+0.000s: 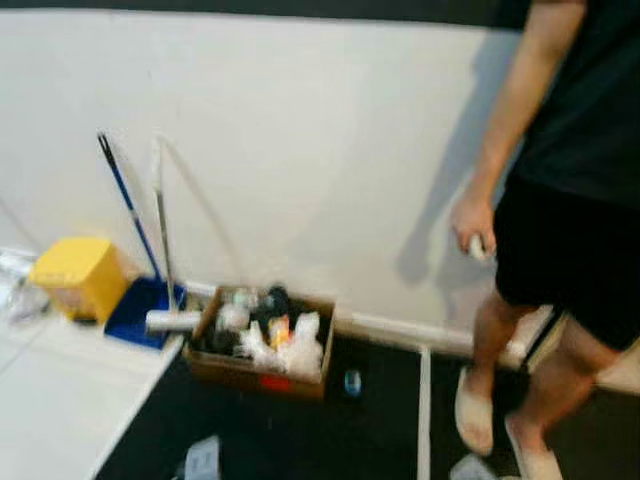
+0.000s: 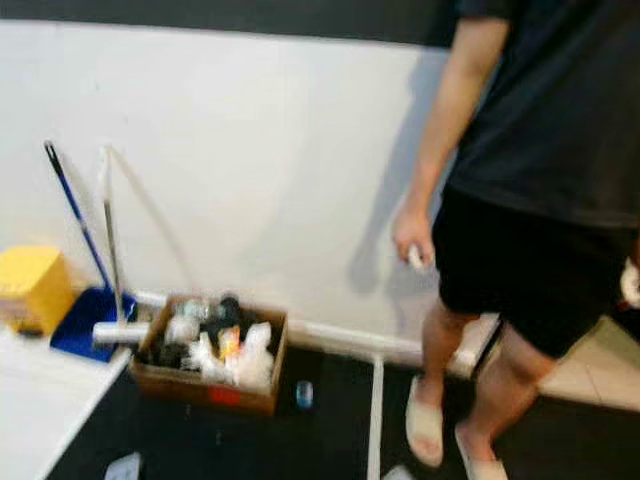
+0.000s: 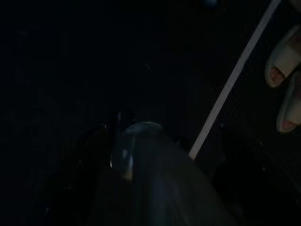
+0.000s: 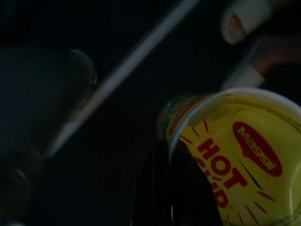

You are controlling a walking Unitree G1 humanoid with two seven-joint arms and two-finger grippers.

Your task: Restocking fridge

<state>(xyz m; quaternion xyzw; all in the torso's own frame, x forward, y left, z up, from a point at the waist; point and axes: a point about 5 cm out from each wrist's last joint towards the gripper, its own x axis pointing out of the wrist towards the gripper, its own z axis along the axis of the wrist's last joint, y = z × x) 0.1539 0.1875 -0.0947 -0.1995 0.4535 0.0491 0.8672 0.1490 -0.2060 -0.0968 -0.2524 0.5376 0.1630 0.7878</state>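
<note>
In the right wrist view a yellow Maggi Hot Cup noodle cup is held over the dark floor. My right gripper is shut on it, with one black finger pressed against its side. The left wrist view is very dark. A clear rounded bottle sits there between the black fingers of my left gripper, which is shut on it. No fridge is in sight in the head views.
A person in dark clothes and pale slippers stands close at the right. A cardboard box full of rubbish, a blue dustpan, a mop and a yellow bin line the white wall. White tape crosses the dark floor.
</note>
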